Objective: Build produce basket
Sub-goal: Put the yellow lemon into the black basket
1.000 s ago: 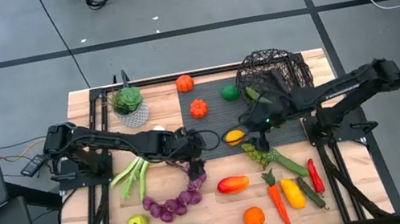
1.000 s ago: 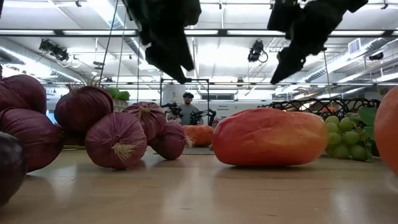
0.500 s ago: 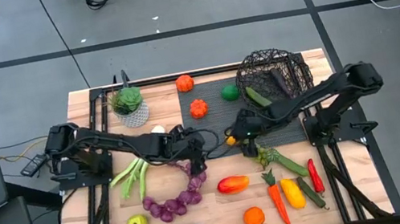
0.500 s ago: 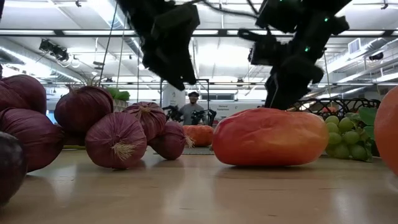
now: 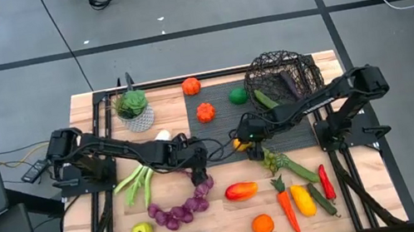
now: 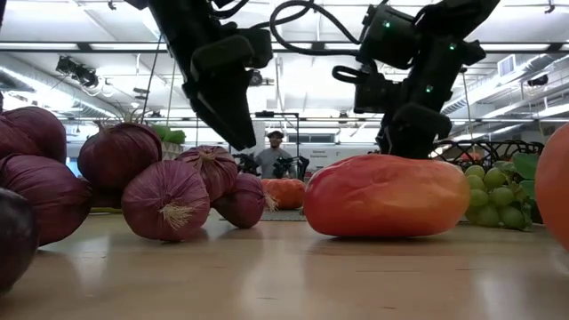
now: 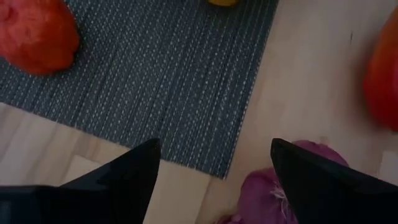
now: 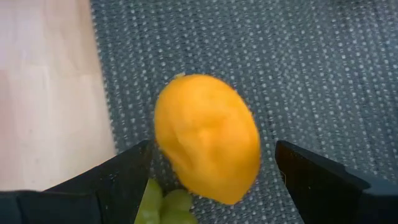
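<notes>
The dark wire basket [image 5: 285, 76] stands on the grey mat's far right corner with a cucumber and an aubergine inside. My right gripper [image 5: 244, 137] [image 8: 213, 149] is open, low over the yellow lemon [image 8: 207, 138], one finger on either side of it; the lemon lies on the mat [image 8: 323, 74]. My left gripper [image 5: 197, 165] [image 7: 214, 149] is open and hovers over the mat's near edge, beside the far end of the purple string [image 5: 184, 208] [image 7: 298, 180]. The remaining produce lies on the wooden table.
Green grapes [image 8: 161, 202] lie just near of the lemon. A red-orange fruit [image 5: 241, 190] [image 6: 387, 196], carrot, yellow pepper, chilli and orange lie front right. Two orange fruits [image 5: 205, 112] and a green one [image 5: 237, 95] sit on the mat. A potted plant [image 5: 134, 107] stands far left.
My right gripper has come down over the lemon. My left gripper has dropped lower and drifted slightly to the left, close to the purple string. No produce has moved.
</notes>
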Motion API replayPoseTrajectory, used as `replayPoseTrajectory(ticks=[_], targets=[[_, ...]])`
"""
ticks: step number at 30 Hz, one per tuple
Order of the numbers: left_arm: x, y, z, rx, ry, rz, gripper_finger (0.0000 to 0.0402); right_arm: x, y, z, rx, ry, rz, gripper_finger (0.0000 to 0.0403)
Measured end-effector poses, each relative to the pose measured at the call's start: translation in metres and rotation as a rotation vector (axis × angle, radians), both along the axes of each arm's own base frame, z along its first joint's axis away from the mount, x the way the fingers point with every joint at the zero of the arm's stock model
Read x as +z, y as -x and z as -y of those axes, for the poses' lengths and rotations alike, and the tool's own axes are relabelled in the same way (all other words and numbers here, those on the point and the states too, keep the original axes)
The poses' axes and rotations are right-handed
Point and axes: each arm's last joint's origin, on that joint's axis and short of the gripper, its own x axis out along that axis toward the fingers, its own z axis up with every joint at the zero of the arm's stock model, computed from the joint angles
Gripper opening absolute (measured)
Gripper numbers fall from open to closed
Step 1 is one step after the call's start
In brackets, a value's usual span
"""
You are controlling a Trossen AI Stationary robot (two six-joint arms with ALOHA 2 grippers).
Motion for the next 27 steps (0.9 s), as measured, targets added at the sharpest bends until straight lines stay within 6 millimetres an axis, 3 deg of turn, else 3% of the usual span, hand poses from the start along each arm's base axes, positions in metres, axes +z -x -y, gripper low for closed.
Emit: replayPoseTrajectory(ticks=[6,16,19,24,27], targets=[[0.0,-0.001,0.001,0.005,0.007,0.014,0.0313,-0.01,-0.004,0.012,-0.022,-0.033,-0.018,0.0347],[0.001,0.0,0.008,0.001,0.018,0.02,0.0313,-0.03,-0.017,0.014,-0.028,-0.068,0.003,0.0343],[0.0,0.002,0.012,-0.012,0.015,0.011,0.0313,-0.022,-0.015,0.014,-0.052,-0.057,0.026,0.0319],[0.0,0.002,0.011,-0.018,0.008,0.006,0.0313,0.008,-0.006,0.018,-0.066,-0.009,0.101,0.0243],[0.0,0.001,0.008,-0.019,0.0,0.006,0.0313,0.028,0.006,0.024,-0.09,0.004,0.135,0.0239]])
